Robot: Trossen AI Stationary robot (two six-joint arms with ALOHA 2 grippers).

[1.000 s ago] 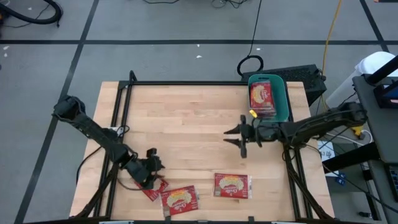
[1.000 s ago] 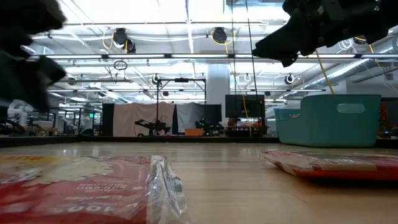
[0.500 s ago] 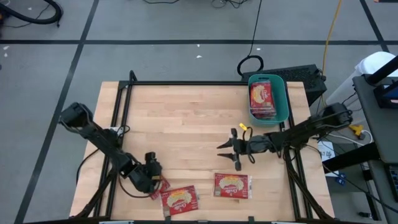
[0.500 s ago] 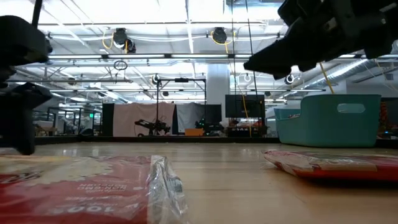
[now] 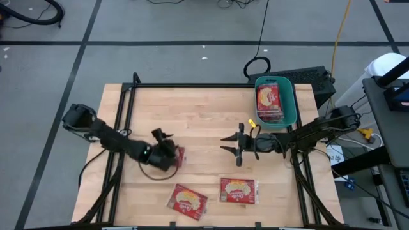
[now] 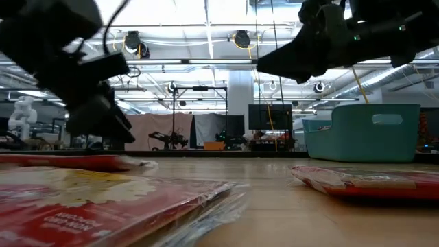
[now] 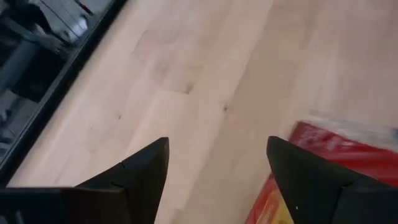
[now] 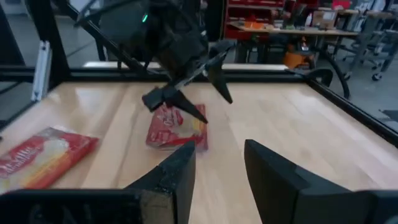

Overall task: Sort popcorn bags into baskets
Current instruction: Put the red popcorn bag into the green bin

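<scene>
Your left gripper (image 5: 174,153), fingers apart, hovers over a popcorn bag (image 5: 179,156) at frame centre-left; your right gripper (image 5: 231,143) waits open mid-table.

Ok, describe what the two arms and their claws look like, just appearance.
Both arms are dark, near-black jointed links with black cables trailing along them. The left claw ends in two dark, pointed, wedge-shaped fingers. The right claw has the same two dark tapered fingers, with a small yellow tag or marking by its wrist. A green light shows on the left arm in the right wrist view.
</scene>
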